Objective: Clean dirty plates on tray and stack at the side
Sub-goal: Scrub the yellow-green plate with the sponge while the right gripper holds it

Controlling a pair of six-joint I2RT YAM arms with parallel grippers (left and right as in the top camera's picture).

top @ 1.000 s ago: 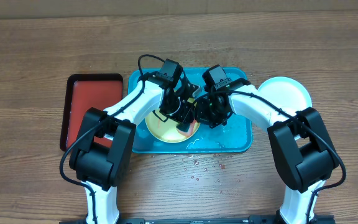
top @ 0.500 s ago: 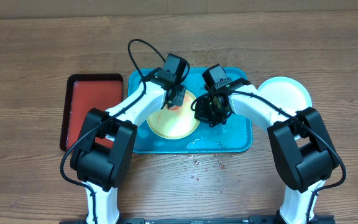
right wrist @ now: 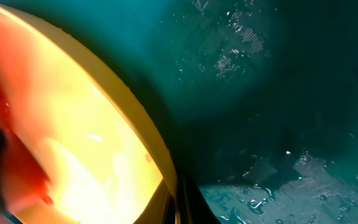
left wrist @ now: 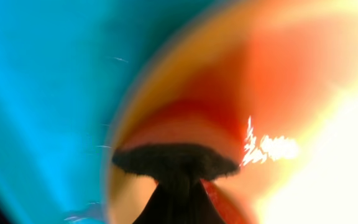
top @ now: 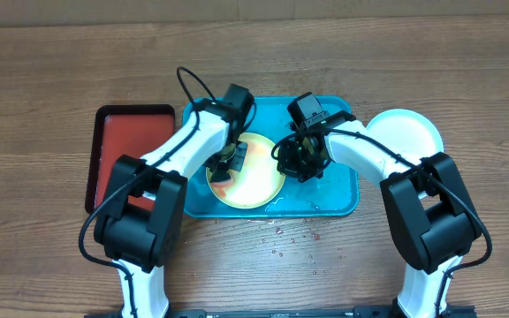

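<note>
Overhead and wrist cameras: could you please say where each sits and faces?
Overhead: above the table, facing straight down; turquoise tray, yellow-rimmed plate, left arm, right arm.
Left wrist: on left arm, close over red-smeared plate; dark left hand tip shows.
Right wrist: on right arm, facing plate rim, wet tray; right hand tip at bottom.
All share plate and tray.

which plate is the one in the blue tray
The yellow-green-rimmed plate: it lies inside the turquoise tray, with reddish smears on it. The white plate sits outside, on the table right of the tray.
</note>
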